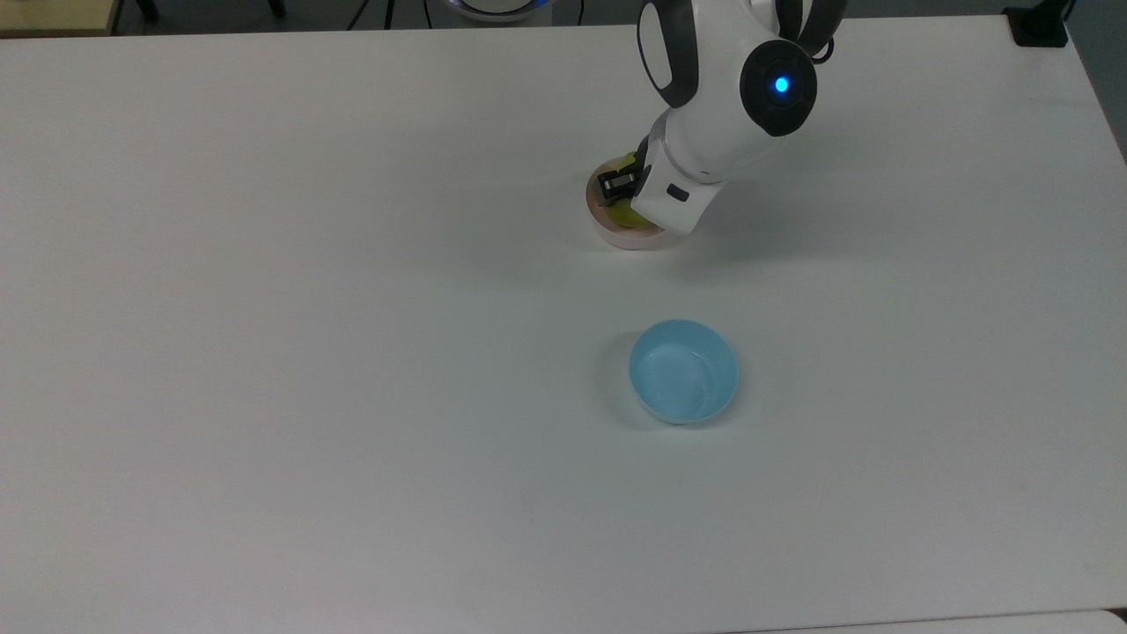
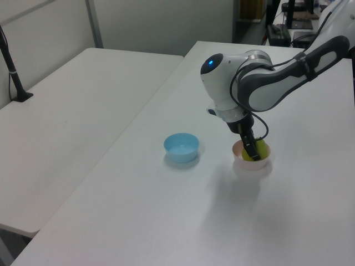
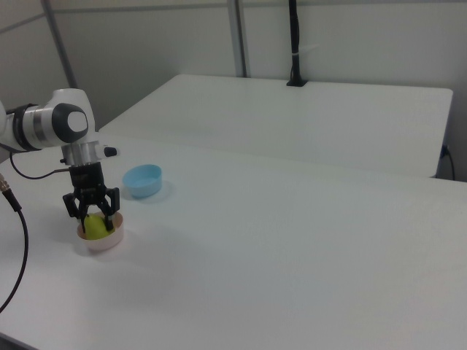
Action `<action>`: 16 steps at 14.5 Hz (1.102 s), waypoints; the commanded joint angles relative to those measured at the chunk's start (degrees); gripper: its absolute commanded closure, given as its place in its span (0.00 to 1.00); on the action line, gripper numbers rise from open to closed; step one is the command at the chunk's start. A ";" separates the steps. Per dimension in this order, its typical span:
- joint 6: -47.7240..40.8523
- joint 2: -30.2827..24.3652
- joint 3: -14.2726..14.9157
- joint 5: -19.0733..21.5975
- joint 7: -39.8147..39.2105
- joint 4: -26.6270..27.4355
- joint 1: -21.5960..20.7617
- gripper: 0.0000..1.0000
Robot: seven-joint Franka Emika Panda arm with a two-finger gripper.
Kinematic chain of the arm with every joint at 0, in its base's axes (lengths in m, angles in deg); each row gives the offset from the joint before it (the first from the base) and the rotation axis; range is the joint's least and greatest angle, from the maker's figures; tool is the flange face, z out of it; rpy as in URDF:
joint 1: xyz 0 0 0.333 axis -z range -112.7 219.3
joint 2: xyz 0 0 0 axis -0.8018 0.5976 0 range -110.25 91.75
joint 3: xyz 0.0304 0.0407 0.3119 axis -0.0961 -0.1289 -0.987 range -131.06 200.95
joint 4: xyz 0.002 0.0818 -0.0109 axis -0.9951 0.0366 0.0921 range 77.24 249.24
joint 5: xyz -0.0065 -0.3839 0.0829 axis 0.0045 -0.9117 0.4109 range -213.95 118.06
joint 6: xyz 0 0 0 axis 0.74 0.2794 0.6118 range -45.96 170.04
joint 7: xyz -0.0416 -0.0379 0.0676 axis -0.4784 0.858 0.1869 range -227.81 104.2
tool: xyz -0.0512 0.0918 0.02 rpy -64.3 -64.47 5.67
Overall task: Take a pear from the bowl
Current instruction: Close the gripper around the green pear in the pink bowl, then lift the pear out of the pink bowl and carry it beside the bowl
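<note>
I am holding my claw [image 3: 91, 216] closed on the pear [image 3: 94, 227] in the pink bowl [image 3: 102, 239]; I should keep squeezing gently at its middle before lifting straight toward twelve o'clock

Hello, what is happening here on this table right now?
A robot arm has its gripper down in the pink bowl, one finger on each side of the pear. The fingers are closed on it, and the pear sits in the bowl, not yet lifted. A light blue bowl stands apart on the white table, with nothing in it.
</note>
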State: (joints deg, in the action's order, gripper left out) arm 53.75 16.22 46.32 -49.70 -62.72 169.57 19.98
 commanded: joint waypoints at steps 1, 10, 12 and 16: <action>1.05 -4.54 -0.04 -0.27 -0.22 0.79 0.45 0.67; -1.09 -7.37 0.05 0.09 -10.05 -5.98 17.92 0.64; 2.87 -4.31 0.22 -0.35 -10.94 -5.72 20.56 0.60; 8.69 0.89 0.31 -1.06 -10.15 -5.54 21.28 0.51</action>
State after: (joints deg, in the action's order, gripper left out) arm 59.68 14.26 46.78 -49.79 -72.98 164.32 41.72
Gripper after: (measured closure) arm 0.361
